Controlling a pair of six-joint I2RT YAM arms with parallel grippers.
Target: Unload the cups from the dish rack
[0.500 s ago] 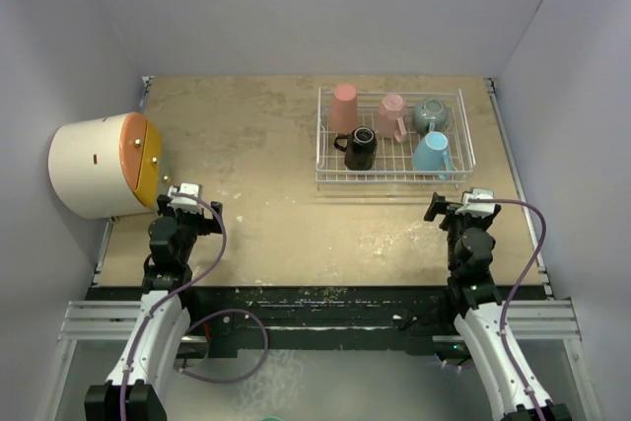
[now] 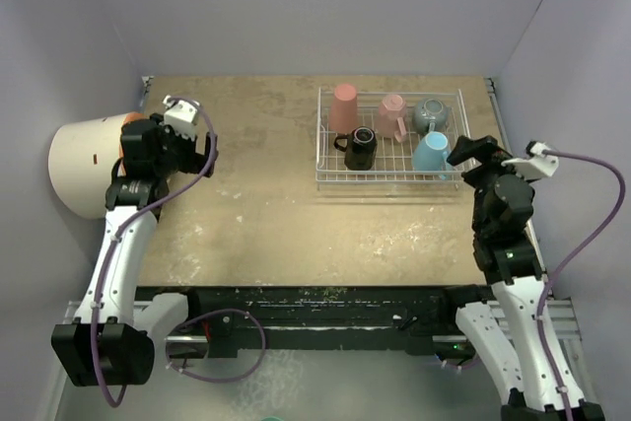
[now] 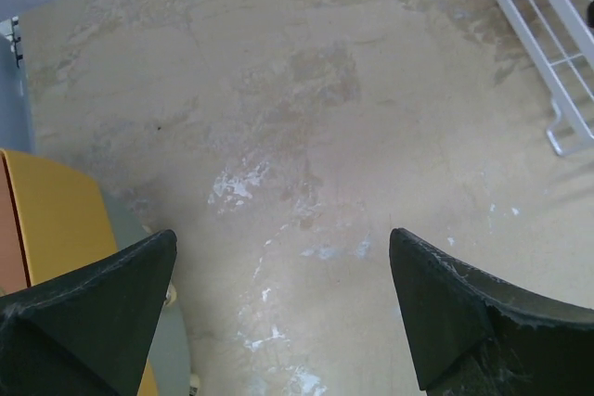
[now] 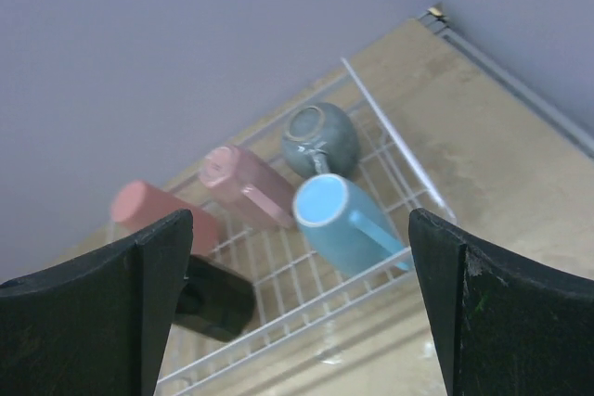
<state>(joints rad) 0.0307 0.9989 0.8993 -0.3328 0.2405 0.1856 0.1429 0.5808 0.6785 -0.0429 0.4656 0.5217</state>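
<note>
The white wire dish rack (image 2: pixel 325 176) stands at the far right of the table and holds several cups. A salmon tumbler (image 2: pixel 343 107), a pink mug (image 2: pixel 392 115) and a grey-blue mug (image 2: pixel 431 115) are in its back row. In front of them are a black mug (image 2: pixel 360 148) and a light blue mug (image 2: pixel 432 153). My right gripper (image 2: pixel 463 155) hovers open at the rack's near right corner. Its wrist view shows the light blue mug (image 4: pixel 343 224) between the open fingers of that gripper (image 4: pixel 300 220). My left gripper (image 2: pixel 207 152) hangs open over bare table, far left of the rack.
A large cream drum (image 2: pixel 84 170) with an orange lid (image 3: pixel 56 220) lies on its side at the left wall, close beside my left arm. Grey walls enclose the table on three sides. The rack's near left corner (image 3: pixel 557 71) shows in the left wrist view.
Both arms have lifted and reached forward from the near edge. The left went up beside the drum, the right toward the rack's right corner. Both grippers stayed open.
</note>
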